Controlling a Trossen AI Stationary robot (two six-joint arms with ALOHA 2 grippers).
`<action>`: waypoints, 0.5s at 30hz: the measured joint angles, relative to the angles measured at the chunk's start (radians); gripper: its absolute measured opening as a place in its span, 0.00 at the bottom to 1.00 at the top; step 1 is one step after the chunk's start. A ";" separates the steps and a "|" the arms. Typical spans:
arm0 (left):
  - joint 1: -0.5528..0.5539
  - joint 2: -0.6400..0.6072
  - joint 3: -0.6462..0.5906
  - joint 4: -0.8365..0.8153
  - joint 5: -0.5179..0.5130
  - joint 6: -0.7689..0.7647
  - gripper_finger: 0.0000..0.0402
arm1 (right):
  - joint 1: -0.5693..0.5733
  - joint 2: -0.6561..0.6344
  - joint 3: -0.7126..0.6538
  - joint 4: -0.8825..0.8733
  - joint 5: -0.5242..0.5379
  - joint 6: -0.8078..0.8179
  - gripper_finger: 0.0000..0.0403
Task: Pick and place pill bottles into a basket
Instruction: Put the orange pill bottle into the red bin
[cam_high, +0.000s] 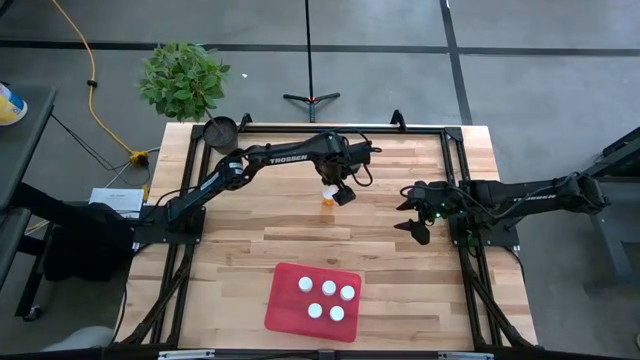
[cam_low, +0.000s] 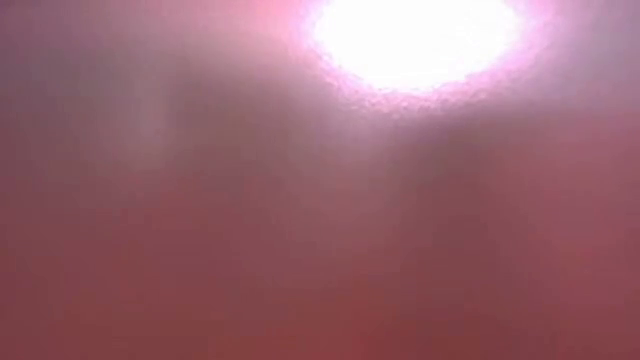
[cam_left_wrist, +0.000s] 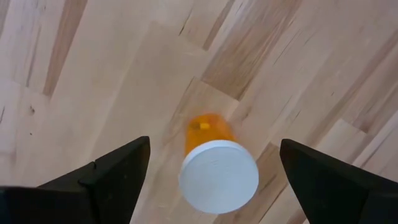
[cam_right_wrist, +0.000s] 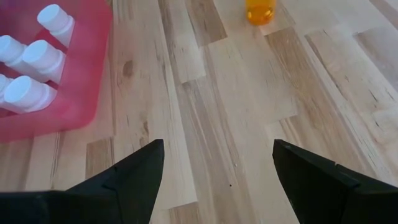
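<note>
One pill bottle (cam_high: 327, 198), with an orange body and a white cap (cam_left_wrist: 219, 176), stands upright on the wooden table near its middle. My left gripper (cam_high: 338, 192) hangs right over it, pointing down. It is open, with its fingers (cam_left_wrist: 118, 171) on either side of the bottle and apart from it. The orange body also shows in the right wrist view (cam_right_wrist: 260, 11). The red basket (cam_high: 285, 310) lies near the front edge and holds several white-capped bottles (cam_high: 328, 288), which also show in the right wrist view (cam_right_wrist: 37, 59). My right gripper (cam_high: 411, 218) is open and empty at the table's right. The low view shows only a red blur.
A small dark round pot (cam_high: 220, 130) stands at the far left corner, with a green plant (cam_high: 183, 78) and a floor stand (cam_high: 311, 98) beyond the table. Bare wood (cam_high: 300, 235) lies between the lone bottle and the basket.
</note>
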 joint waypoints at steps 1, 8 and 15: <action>0.000 0.000 0.000 0.000 0.000 0.001 0.98 | 0.000 0.000 0.000 -0.001 -0.001 0.007 0.72; -0.001 0.000 0.000 -0.023 0.023 -0.003 0.98 | 0.000 0.000 0.000 -0.027 -0.002 0.013 0.72; -0.001 0.002 0.000 -0.083 0.026 -0.005 0.98 | 0.000 0.000 0.000 -0.027 -0.002 0.013 0.72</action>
